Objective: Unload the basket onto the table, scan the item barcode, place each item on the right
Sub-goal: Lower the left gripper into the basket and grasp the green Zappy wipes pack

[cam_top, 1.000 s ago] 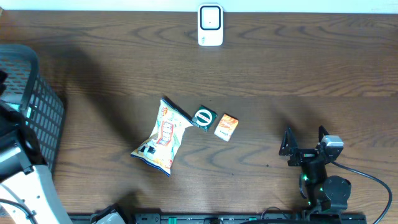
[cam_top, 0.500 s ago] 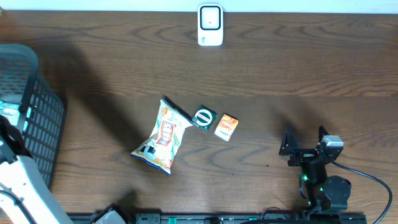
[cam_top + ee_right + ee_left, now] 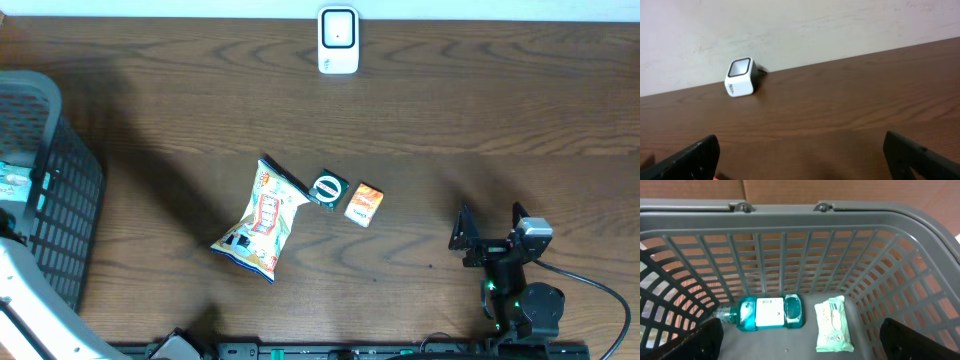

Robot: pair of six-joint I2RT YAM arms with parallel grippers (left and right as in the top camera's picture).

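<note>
Inside basket [image 3: 865, 217]: teal bottle [image 3: 794, 311] on side, white label [image 3: 769, 312] up.

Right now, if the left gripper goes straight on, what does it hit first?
Likely the far wall of the basket; depth is unclear. The left gripper points down into the basket, jaws open.

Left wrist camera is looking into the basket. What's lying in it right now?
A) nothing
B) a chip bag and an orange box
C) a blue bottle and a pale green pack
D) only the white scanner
C: the left wrist view shows a blue bottle on its side beside a pale green pack on the floor of the basket.
</note>
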